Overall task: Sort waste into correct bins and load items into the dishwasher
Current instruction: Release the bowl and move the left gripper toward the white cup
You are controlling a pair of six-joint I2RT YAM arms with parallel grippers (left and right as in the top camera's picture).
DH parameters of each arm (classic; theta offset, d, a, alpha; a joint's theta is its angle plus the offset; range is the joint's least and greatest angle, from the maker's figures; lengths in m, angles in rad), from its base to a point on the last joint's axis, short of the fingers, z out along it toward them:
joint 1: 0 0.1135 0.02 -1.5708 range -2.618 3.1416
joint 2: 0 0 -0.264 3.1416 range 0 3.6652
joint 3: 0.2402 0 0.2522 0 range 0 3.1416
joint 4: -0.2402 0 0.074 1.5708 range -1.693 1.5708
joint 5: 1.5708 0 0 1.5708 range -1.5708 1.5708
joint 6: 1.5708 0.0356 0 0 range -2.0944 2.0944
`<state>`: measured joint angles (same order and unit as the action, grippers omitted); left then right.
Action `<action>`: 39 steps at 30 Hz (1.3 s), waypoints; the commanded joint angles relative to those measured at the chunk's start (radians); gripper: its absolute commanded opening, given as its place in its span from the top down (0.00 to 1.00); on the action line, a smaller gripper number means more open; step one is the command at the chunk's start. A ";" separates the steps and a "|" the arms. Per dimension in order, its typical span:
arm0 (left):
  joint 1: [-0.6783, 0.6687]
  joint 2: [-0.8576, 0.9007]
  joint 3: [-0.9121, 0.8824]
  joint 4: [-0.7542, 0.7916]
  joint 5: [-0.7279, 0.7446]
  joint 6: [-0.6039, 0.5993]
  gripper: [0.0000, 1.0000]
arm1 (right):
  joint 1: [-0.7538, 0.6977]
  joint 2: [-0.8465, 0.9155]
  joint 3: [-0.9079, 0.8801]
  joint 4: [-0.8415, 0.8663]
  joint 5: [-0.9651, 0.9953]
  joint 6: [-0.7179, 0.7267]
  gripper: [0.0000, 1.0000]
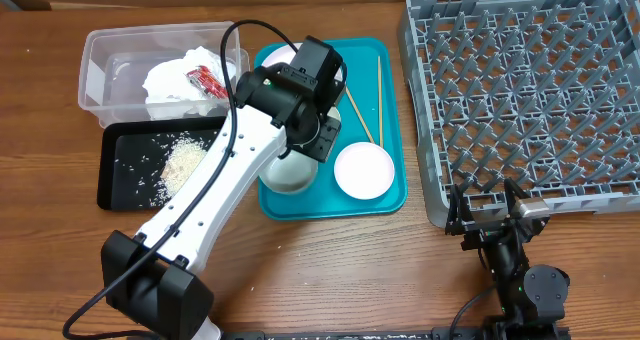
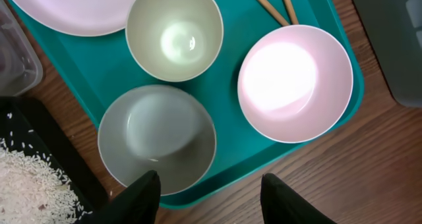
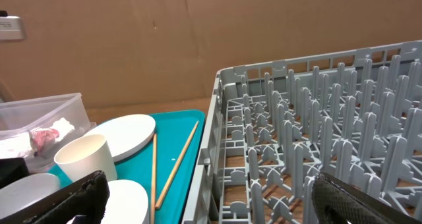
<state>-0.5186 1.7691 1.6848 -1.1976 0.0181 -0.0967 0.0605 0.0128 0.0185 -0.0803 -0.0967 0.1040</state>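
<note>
On the teal tray [image 1: 385, 195] lie a white plate [image 1: 275, 58], two white bowls [image 2: 157, 138] [image 2: 295, 82], a white cup [image 2: 175, 33] and two wooden chopsticks [image 1: 368, 100]. My left gripper [image 2: 211, 184] is open and empty, hovering above the tray's middle by the cup. In the overhead view the left arm hides the cup. The clear tub [image 1: 100, 70] holds the crumpled napkin [image 1: 175, 80] and red wrapper [image 1: 207, 80]. Rice [image 1: 185, 162] lies in the black tray [image 1: 115, 175]. My right gripper [image 3: 211, 204] is open and empty at the grey rack's [image 1: 520, 90] front left corner.
The rack holds nothing among its pegs and fills the right side of the table. The tub and black tray sit left of the teal tray. A brown cardboard wall [image 3: 198, 39] stands behind the table. Bare wood lies along the front edge.
</note>
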 commanded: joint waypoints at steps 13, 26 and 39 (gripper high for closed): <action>-0.006 -0.005 0.032 -0.002 0.008 0.016 0.45 | 0.006 -0.010 -0.010 0.004 0.006 0.002 0.00; -0.005 -0.005 0.116 -0.021 0.025 0.030 0.37 | 0.006 -0.010 -0.010 0.004 0.006 0.002 0.00; -0.005 -0.005 0.188 -0.061 0.027 -0.095 0.29 | 0.006 -0.010 -0.010 0.004 0.006 0.002 0.00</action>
<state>-0.5186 1.7691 1.8477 -1.2575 0.0330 -0.1326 0.0605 0.0128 0.0185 -0.0799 -0.0967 0.1043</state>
